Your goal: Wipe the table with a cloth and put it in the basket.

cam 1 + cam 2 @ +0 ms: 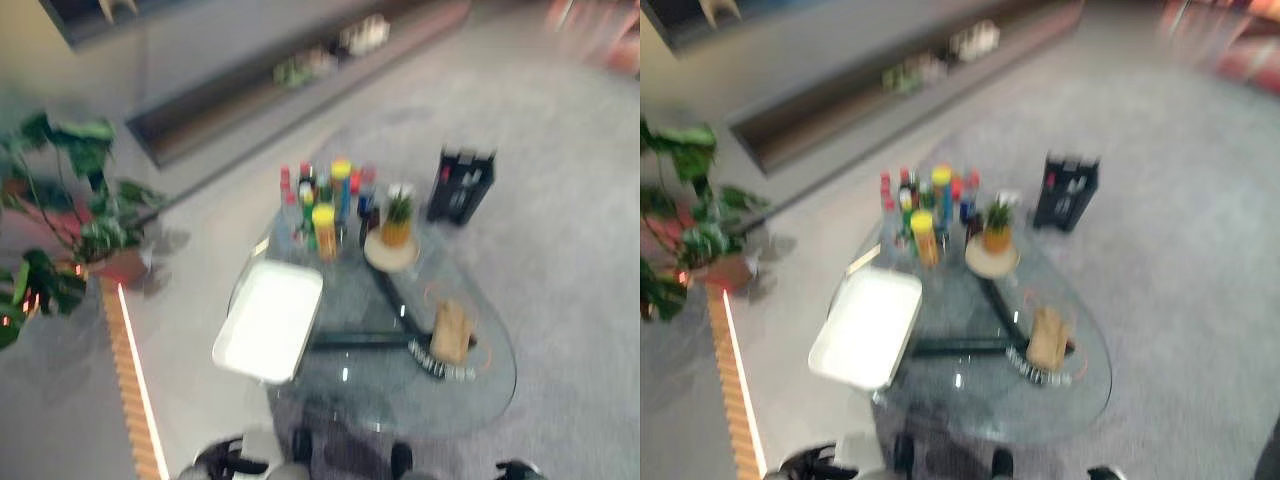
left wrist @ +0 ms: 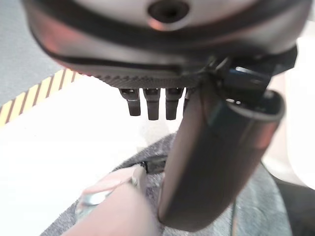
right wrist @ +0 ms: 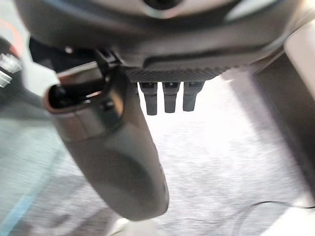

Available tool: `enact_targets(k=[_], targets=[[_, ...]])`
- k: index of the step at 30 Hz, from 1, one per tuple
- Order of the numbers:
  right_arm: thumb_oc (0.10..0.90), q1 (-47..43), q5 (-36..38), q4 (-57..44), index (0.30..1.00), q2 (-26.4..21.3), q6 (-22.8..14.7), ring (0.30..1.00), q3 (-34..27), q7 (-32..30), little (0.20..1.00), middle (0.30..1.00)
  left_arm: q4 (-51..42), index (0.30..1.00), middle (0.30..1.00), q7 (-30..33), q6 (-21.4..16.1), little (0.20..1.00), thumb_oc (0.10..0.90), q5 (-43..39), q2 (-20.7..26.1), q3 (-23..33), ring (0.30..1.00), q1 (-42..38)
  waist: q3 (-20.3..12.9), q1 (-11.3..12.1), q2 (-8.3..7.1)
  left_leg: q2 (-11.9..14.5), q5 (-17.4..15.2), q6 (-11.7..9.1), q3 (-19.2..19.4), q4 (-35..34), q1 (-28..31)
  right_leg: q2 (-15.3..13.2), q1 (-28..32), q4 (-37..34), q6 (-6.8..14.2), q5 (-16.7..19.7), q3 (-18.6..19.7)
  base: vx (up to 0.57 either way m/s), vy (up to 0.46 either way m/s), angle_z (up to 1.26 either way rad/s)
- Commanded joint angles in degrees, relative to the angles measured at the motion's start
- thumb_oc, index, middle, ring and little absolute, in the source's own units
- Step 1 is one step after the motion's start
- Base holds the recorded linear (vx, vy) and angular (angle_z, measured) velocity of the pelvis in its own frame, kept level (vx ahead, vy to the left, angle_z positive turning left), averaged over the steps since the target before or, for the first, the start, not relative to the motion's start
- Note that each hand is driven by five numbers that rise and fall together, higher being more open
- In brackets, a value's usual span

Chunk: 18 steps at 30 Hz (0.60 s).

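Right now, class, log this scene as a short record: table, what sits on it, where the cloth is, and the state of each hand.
table: glass table, oval top
left edge: white tray
far end: cluster of bottles, small pineapple
near right: tan cloth
cloth: near right of the table
left hand: fingers straight, holding nothing
right hand: fingers straight, holding nothing
floor: leafy plant, dark box

I see a glass table (image 1: 480,385) carrying a white tray (image 1: 268,320), clustered bottles (image 1: 325,205), a small pineapple (image 1: 397,220) and a brown cloth (image 1: 452,330).
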Motion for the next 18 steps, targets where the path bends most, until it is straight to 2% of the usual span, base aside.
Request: enact_targets(k=[1,5,6,8,9,12,18], targets=[[0.800,-2.1,0.6,0.1,0.900,-2.2,0.8,0.900,2.7,-1.1,0.900,0.900,0.1,0.900,0.900,2.0,-1.6,0.900,0.800,-4.9,6.2,-0.2,0.900,-4.0,3.5,0.8,-3.47,-1.8,-5.7,0.9,-2.1,1.0,0.7,-2.9,-5.8,4.9,0.9,-0.6,3.1,-0.12,0.014,0.00],[0.800,-5.1,2.3,-1.7,0.900,-3.2,0.2,0.900,3.5,-3.0,0.900,0.900,-0.1,0.900,0.900,2.3,-2.2,0.900,0.800,-9.0,8.1,0.4,0.900,-7.5,6.3,0.8,-4.29,-2.8,-6.6,0.9,-1.9,7.0,-6.1,-3.1,-12.3,10.8,1.0,-1.8,2.7,-0.15,0.000,0.00],[0.800,-6.1,2.9,-2.7,0.900,-3.5,-0.4,0.900,3.6,-4.1,0.900,0.900,-0.6,0.900,0.900,2.8,-2.7,0.900,0.800,-10.4,8.7,0.4,0.900,-8.9,7.6,0.7,-4.65,-3.0,-6.9,0.9,-2.0,10.5,-9.2,-3.1,-14.9,13.6,0.9,-2.4,2.6,-0.11,-0.034,-0.01],[0.800,-6.7,3.5,-3.0,0.900,-3.7,-0.9,0.900,3.6,-4.9,0.900,0.900,-0.9,0.900,0.900,3.0,-3.0,0.900,0.800,-11.2,8.8,0.4,0.900,-9.5,7.9,0.7,-4.78,-3.2,-7.2,0.9,-2.2,12.3,-10.9,-3.1,-16.4,15.2,0.8,-2.8,2.6,-0.10,-0.034,0.05],[0.800,-8.0,4.6,-3.4,0.900,-3.6,-2.1,0.900,3.2,-7.6,0.900,0.900,-2.1,0.900,0.900,3.7,-3.5,0.900,0.800,-12.5,8.5,0.4,0.900,-10.7,8.6,0.7,-4.84,-3.8,-8.0,1.1,-2.4,15.8,-14.2,-3.3,-19.5,18.4,0.8,-3.7,2.6,-0.10,-0.025,0.09],[0.800,-9.7,5.2,-5.1,0.900,-3.8,-3.6,0.900,2.5,-12.5,0.900,0.900,-3.8,0.900,0.900,4.1,-4.3,0.900,0.800,-13.8,8.2,0.4,0.900,-11.3,9.3,0.8,-4.78,-4.6,-9.4,1.4,-2.6,21.2,-19.0,-3.2,-24.2,23.6,0.6,-5.1,2.8,-0.10,-0.025,0.15],[0.800,-11.4,5.3,-7.1,0.900,-4.4,-3.2,0.900,1.6,-15.1,0.900,0.900,-5.8,0.900,0.900,5.6,-4.3,0.900,0.800,-13.8,7.9,0.5,0.900,-10.9,9.7,0.7,-4.73,-4.6,-11.6,1.6,-2.9,27.7,-24.6,-2.9,-29.3,28.9,0.1,-6.9,3.4,-0.04,-0.020,0.04]])
